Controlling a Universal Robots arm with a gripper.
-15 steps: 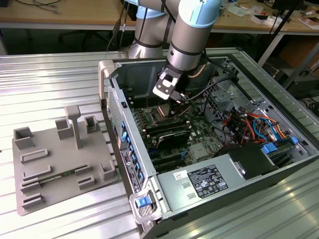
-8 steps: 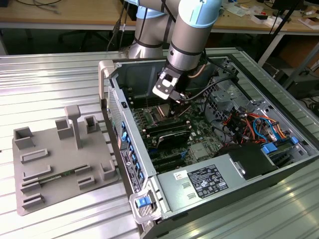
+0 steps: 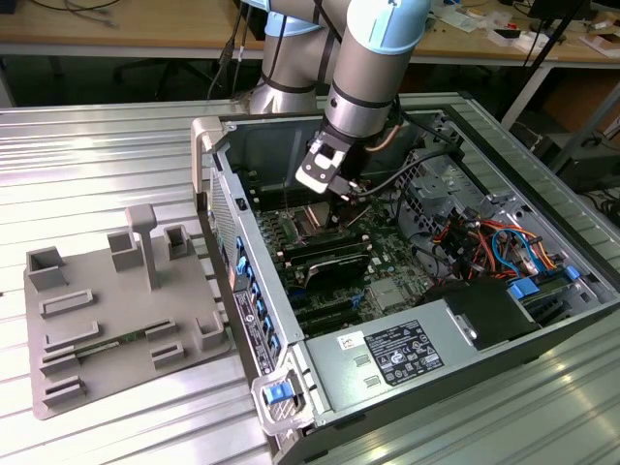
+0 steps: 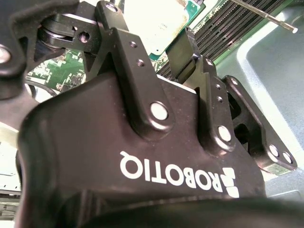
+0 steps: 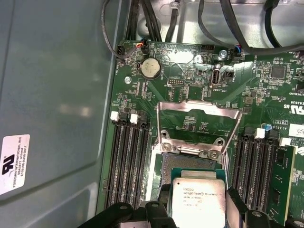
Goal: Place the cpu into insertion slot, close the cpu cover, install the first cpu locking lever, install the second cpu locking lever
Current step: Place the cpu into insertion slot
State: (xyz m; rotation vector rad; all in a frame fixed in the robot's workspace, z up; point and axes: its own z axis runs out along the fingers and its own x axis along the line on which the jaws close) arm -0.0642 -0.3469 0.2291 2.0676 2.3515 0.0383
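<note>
Closely, the gripper point(image 5: 198, 212) pinches the cpu point(image 5: 198, 199) by two edges over the insertion slot point(image 5: 186, 166).

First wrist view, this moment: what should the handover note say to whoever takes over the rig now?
The claw is shut on the cpu, gripping two opposite edges.
The cpu hangs over the insertion slot, with part of the pinned centre uncovered; whether it is seated cannot be told.
The cpu cover stands swung open beyond the slot.
Done: cpu brought to the slot.
Left: seating and release, closing the cover, both lever steps.
</note>
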